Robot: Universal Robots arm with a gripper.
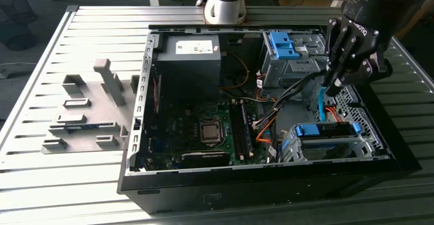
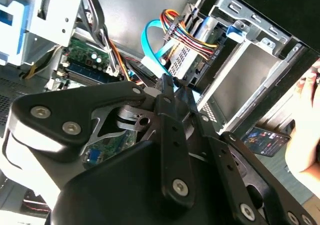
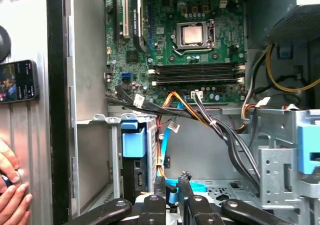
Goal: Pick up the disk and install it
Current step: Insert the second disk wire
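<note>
disk [image 1: 327, 130] seated in cage, long axis crosswise; gripper [image 1: 334, 89] above

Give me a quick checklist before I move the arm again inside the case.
1. Disk in its cage: ok, its blue carrier shows there.
2. Disk fully seated: cannot tell.
3. Gripper free of cables: not ok, the blue cable runs right by it.
4. People away: not ok, a hand is beside the case.
5. Phone outside the case: ok.
</note>
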